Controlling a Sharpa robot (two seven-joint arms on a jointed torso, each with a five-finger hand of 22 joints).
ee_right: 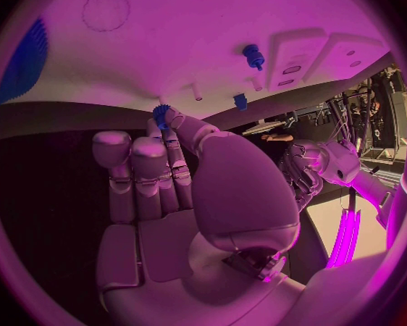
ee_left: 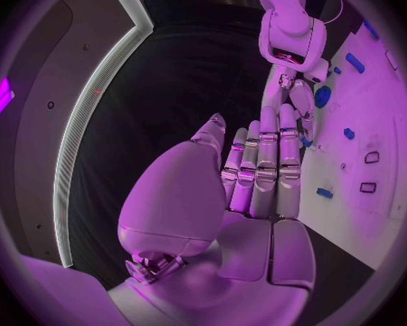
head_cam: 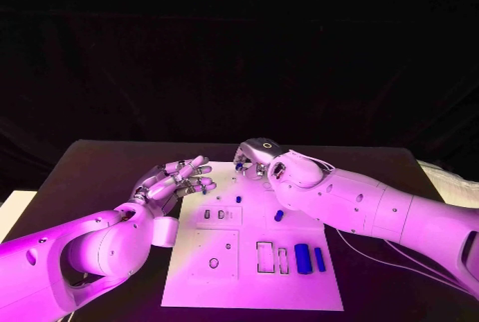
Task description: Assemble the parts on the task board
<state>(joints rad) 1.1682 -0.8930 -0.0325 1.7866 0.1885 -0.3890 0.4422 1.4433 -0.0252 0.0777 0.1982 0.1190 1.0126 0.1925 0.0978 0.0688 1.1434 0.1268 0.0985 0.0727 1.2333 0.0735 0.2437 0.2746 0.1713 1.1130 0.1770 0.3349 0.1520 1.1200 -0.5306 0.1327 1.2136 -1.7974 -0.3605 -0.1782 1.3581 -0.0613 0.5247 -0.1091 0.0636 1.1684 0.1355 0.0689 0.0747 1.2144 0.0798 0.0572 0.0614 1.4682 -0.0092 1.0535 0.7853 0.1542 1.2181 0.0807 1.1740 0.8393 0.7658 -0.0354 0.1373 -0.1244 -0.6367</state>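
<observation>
Looking down at the task board [head_cam: 255, 284], you had both hands working at its far end. Your right hand [head_cam: 261, 160] was curled knuckles-up over the board's far edge, and in the right wrist view two of its fingers [ee_right: 149, 170] stretched toward the board and the other two were curled in while the thumb tip met a small blue toothed part [ee_right: 161, 114] right at that edge; the part was pinched or at least touched there, though I could not tell for sure which. Your left hand [head_cam: 178, 183] hung just off the board's left far corner, fingers extended, slightly fanned and holding nothing; the left wrist view showed those fingers [ee_left: 265, 165] side by side and straight, reaching toward the right hand. On the board, a small blue peg [head_cam: 239, 198] stood near the middle of the far half, another blue piece [head_cam: 279, 215] lay toward the right edge, and two long blue bars [head_cam: 302, 257] lay side by side near the near right corner, beside rectangular slots [head_cam: 266, 257].
</observation>
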